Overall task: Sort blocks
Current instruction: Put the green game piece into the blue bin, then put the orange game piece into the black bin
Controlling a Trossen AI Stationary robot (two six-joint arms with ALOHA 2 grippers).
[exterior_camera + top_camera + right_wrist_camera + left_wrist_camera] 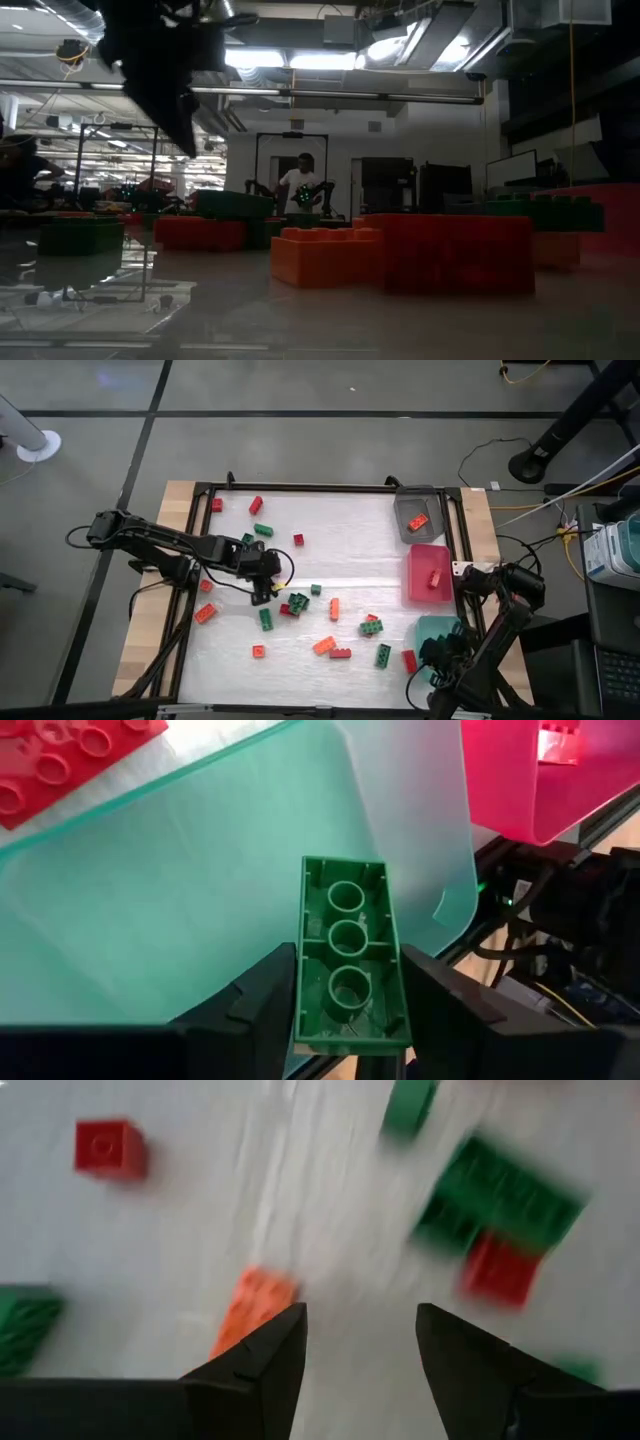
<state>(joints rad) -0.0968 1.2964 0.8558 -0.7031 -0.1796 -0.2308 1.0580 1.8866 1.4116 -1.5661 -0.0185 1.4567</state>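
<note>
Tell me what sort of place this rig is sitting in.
Most likely a robotics lab or workshop. The low view shows a big open room with exposed ceiling ducts and a person by other arms, and the high view shows cables across the floor.

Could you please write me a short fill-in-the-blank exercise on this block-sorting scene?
1. The right tool grips a ____ block over the teal tray.
2. The grey tray holds one ____ block.
3. The left tool stands ____, holding nothing.
4. The red block lies in the ____ tray.

Missing words: green; orange; open; pink
</note>
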